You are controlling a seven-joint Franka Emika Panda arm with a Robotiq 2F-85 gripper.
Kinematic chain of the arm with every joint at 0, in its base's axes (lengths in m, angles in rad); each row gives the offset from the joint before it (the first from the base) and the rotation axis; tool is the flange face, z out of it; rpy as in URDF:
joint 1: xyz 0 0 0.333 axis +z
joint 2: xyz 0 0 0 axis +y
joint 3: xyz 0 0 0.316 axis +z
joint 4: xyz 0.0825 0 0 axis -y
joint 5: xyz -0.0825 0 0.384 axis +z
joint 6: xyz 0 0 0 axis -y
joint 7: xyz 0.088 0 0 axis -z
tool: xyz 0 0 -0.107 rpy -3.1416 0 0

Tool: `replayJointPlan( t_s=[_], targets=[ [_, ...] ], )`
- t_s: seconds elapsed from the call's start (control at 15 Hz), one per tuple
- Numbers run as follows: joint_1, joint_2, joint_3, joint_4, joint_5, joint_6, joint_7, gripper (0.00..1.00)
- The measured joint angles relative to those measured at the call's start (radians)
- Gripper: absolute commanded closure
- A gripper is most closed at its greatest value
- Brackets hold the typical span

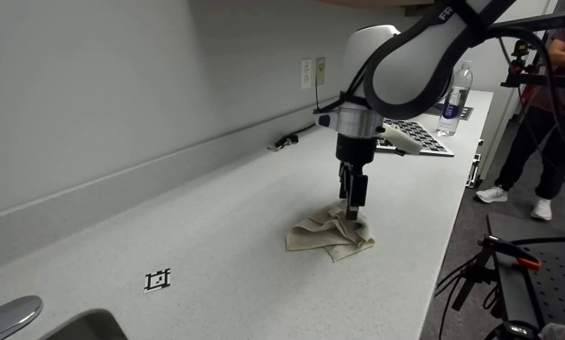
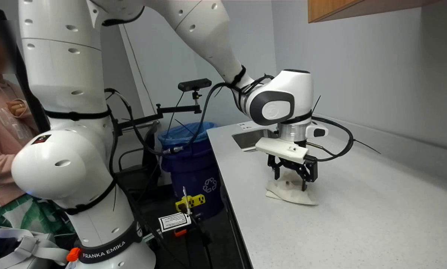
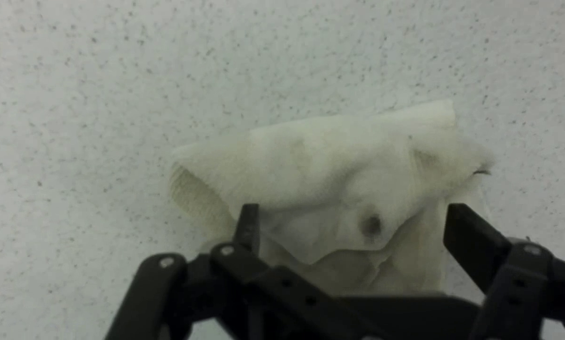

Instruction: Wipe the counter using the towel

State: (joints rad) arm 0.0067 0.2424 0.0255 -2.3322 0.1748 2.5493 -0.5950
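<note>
The towel (image 3: 301, 165) is matt cloth, wrinkled and faintly fuzzy. Beneath it the counter (image 1: 225, 226) looks smooth — speckled, with a dull sheen. Above the towel, the gripper (image 2: 290, 182) is mostly matt, under a ring (image 2: 293, 132) of bare, shiny metal. Well apart from the towel are a glossy, clear plastic bottle (image 1: 454, 101), a metal sink (image 2: 251, 140) and a wood-finished cabinet (image 2: 331, 9).

In an exterior view the arm (image 2: 204, 33) stands at the frame's left and arches over to right of centre, wrist (image 2: 298, 93) upright, fingers (image 2: 312, 171) pointing down and spread wide apart.
</note>
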Motion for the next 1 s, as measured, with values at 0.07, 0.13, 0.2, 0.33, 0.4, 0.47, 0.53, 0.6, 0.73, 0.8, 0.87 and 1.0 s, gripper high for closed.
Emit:
replayJointPlan(
  t_s=[0.07,0.13,0.2,0.33,0.4,0.47,0.53,0.6,0.73,0.8,0.87,1.0],
  targets=[
    [-0.007,0.030,0.011,0.019,0.000,0.026,0.000,0.00],
    [-0.014,0.060,0.021,0.038,0.000,0.054,0.003,0.00],
    [-0.020,0.089,0.031,0.057,0.000,0.082,0.013,0.00],
    [-0.025,0.142,0.046,0.088,-0.003,0.135,0.051,0.00],
    [-0.025,0.163,0.051,0.100,-0.009,0.158,0.076,0.00],
    [-0.025,0.180,0.055,0.109,-0.018,0.175,0.101,0.00],
    [-0.024,0.187,0.055,0.114,-0.038,0.185,0.130,0.00],
    [-0.022,0.191,0.055,0.117,-0.061,0.190,0.160,0.00],
    [-0.016,0.193,0.053,0.121,-0.116,0.196,0.219,0.00],
    [-0.010,0.193,0.051,0.125,-0.145,0.196,0.246,0.00],
    [-0.003,0.193,0.049,0.128,-0.171,0.196,0.271,0.00],
    [0.014,0.192,0.047,0.137,-0.203,0.195,0.312,0.00]
  ],
)
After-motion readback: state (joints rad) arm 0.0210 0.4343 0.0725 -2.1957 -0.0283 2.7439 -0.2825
